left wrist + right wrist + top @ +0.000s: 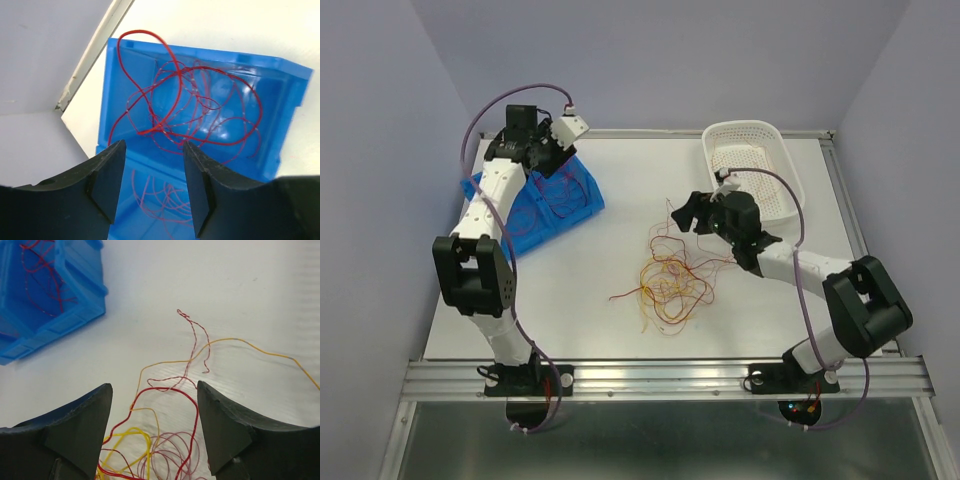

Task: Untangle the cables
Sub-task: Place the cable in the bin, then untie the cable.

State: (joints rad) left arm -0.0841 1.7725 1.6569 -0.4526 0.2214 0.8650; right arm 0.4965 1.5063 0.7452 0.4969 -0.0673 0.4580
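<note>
The cables [670, 280] lie as a loose tangle of thin red, maroon and yellow strands on the white table. My right gripper [688, 212] hovers over the tangle's far edge. In the right wrist view it [154, 385] is open, with a red strand [163, 388] and yellow loops on the table between and below its fingers, none of them gripped. My left gripper [552, 158] hangs over the blue bin [575, 205]. It [153, 145] is open and empty, above several red cables [200, 105] lying coiled inside the bin [200, 52].
A white perforated basket [755, 165] stands at the back right, just behind the right arm. The blue bin [75, 315] sits at the back left near the table's edge and the wall. Thick mauve robot cables [510, 100] arc over both arms.
</note>
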